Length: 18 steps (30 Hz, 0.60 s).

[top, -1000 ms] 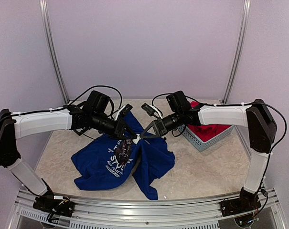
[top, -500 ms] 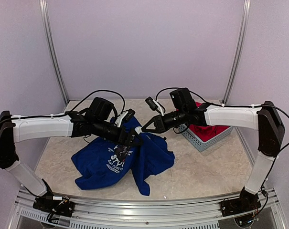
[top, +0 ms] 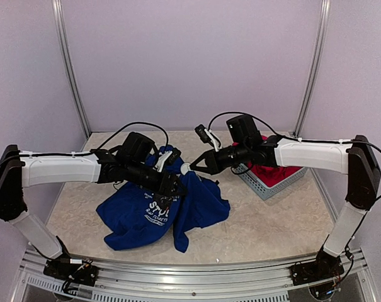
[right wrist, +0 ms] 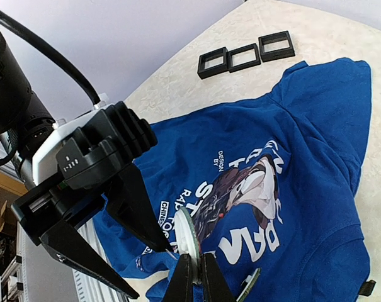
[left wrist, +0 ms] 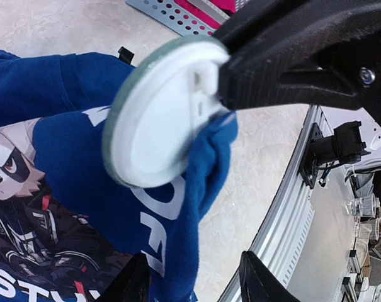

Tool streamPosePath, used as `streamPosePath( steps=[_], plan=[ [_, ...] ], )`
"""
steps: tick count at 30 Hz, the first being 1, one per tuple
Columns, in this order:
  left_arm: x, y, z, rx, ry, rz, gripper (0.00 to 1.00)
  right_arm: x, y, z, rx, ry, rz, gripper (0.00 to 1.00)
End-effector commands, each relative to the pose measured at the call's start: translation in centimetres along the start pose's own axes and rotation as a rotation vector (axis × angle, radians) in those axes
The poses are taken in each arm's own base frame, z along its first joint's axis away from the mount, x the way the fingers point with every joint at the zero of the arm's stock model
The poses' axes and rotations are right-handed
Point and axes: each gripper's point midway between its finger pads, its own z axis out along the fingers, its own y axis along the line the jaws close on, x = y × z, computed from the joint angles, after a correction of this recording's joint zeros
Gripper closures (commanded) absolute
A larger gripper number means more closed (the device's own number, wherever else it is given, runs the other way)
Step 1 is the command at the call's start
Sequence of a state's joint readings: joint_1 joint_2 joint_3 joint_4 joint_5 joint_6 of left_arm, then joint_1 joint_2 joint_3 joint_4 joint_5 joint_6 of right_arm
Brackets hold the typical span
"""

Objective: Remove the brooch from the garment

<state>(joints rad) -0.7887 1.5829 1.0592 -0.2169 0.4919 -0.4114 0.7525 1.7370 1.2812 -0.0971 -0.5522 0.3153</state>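
The royal-blue T-shirt (top: 136, 217) with a white-lettered dark print lies crumpled on the table. A round white brooch (top: 186, 168) with a greenish rim is still attached to a fold of it. My right gripper (top: 191, 168) is shut on the brooch's edge (right wrist: 190, 236) and holds it above the shirt (right wrist: 316, 145). In the left wrist view the brooch (left wrist: 159, 119) shows its white back, with blue cloth (left wrist: 203, 170) hanging from it. My left gripper (left wrist: 193, 283) is open just below the brooch, its jaws on either side of the hanging fold.
A grey perforated basket (top: 266, 187) with a red garment stands at the right. Three black square frames (right wrist: 245, 55) lie beyond the shirt. A second small disc (right wrist: 252, 292) sits on the shirt near my right fingers. A metal rail (top: 190, 267) runs along the near edge.
My right gripper has raised the brooch slightly and drawn it toward the back of the table, pulling the fold of shirt up. My left gripper has moved down beneath it.
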Motion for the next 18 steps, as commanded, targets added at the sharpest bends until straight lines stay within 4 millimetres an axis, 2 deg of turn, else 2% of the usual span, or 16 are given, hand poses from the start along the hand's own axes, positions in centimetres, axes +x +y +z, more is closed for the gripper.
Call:
streamPosePath(
  steps=[1,4,5,8,11,18],
  plan=[
    [-1.2,1.0,0.5,-0.054,-0.014,0.002,0.51,-0.5,1.0,-0.6,0.010,-0.020,-0.035,1.00],
    [-1.5,1.3,0.8,-0.067,-0.010,0.003,0.55,-0.5,1.0,-0.8,0.023,-0.021,-0.050,1.00],
    [-1.6,1.3,1.0,-0.067,-0.007,0.003,0.60,-0.5,1.0,-0.8,0.029,-0.022,-0.055,1.00],
    [-1.8,1.5,1.3,-0.078,0.002,0.007,0.84,-0.5,1.0,-0.9,0.055,-0.016,-0.079,1.00],
    [-1.9,1.7,1.4,-0.093,0.006,0.005,1.00,-0.3,0.8,-0.9,0.111,-0.006,-0.115,1.00],
    [-2.0,1.8,0.2,-0.113,-0.027,-0.014,1.00,0.7,-0.6,-1.6,0.299,0.026,-0.227,1.00]
  ],
)
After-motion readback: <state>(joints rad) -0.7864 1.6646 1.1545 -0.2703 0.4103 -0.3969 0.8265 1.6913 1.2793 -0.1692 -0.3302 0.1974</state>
